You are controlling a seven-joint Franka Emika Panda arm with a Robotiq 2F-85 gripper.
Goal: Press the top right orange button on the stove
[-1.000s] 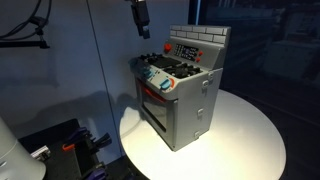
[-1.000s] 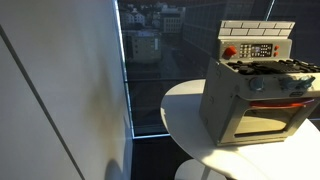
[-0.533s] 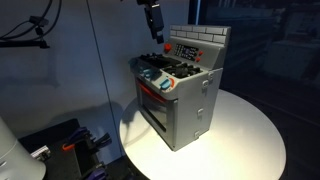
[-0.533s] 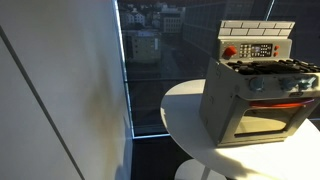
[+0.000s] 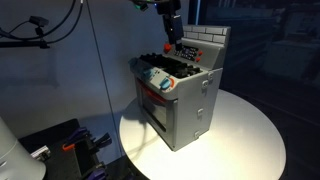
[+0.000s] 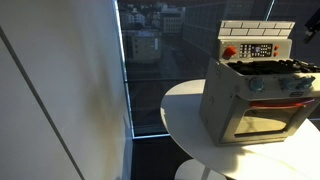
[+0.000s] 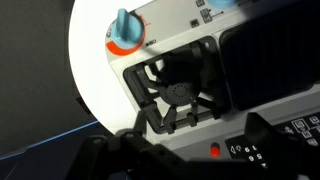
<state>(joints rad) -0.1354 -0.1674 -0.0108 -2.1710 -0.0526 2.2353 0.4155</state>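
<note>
The round white table [image 5: 245, 135] is the largest item and carries the stove [image 5: 190, 105] near its middle, with bare tabletop showing beside the base in both exterior views. The stove stands upright and squarely on its base, its long axis vertical. Its orange-trimmed oven door [image 5: 155, 108] faces the lower left of that exterior view, and the brick-pattern back wall [image 5: 205, 37] rises at the far upper-right side. In an exterior view the stove [image 6: 225, 95] presents a grey side and the oven door [image 6: 262, 120], which is closed. The grey control panel [image 6: 255, 49] sits directly under the brick wall and above the cooktop. The gripper [image 5: 173, 35] hangs fingers-down over the rear of the cooktop, just in front of the control panel [image 5: 188, 50] at its left end as seen there; contact with the panel cannot be confirmed. The finger spread cannot be made out at this size, and nothing is seen held. In the wrist view, a black burner [image 7: 180, 92] fills the centre. A teal knob [image 7: 124, 30] on an orange ring lies beyond it against the white tabletop. A small red button [image 7: 214, 151] shows near the bottom edge between dark, blurred gripper parts.
</note>
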